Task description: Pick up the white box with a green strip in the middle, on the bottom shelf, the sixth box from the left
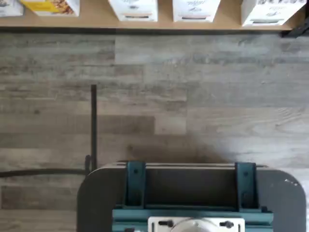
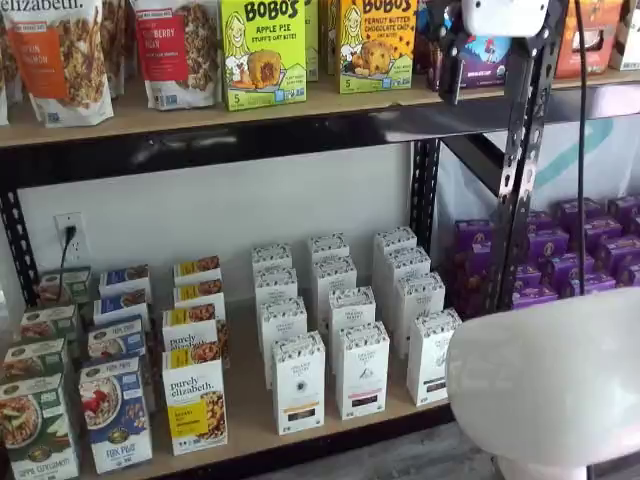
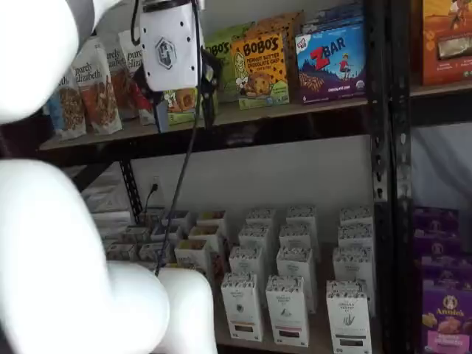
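Hanging up by the top shelf with its fingers spread and empty, the gripper is too high to grab a lookalike beside the white box, frontmost of the rightmost white row on the bottom shelf.

Cartons in rows on the bottom shelf, gripper up high

We see the bottom shelf carrying rows of cartons running front to back; the white box stands at the front of the rightmost row of tall cartons, just right of two like cartons. Left of those sit the cereal boxes. Right of the rack post, purple boxes stack up. Above, the upper shelf holds bags and bar boxes. The gripper hangs before that upper shelf, well above the cartons.
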{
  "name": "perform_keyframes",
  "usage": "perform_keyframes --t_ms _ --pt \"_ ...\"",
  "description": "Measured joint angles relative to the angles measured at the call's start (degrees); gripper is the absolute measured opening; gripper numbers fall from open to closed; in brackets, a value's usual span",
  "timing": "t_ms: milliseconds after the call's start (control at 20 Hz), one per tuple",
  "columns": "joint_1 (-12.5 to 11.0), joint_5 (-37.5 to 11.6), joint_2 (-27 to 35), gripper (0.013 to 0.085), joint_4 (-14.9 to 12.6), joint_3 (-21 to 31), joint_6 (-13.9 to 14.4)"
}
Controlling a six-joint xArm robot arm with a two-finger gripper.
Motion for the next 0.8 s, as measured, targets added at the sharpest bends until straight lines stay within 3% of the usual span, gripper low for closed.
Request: perform_keyframes --t_ms 300,500,800 --pt "-1.63 -7.83 -2.91 0.0850 -1.60 7.89 -2.35" --pt "-4.71 -14.59 -5.48 0.0850 0.15 15.02 -5.35" --pt "-4.82 -23.86 -8.27 0.0850 -3.71 25.16 -5.88"
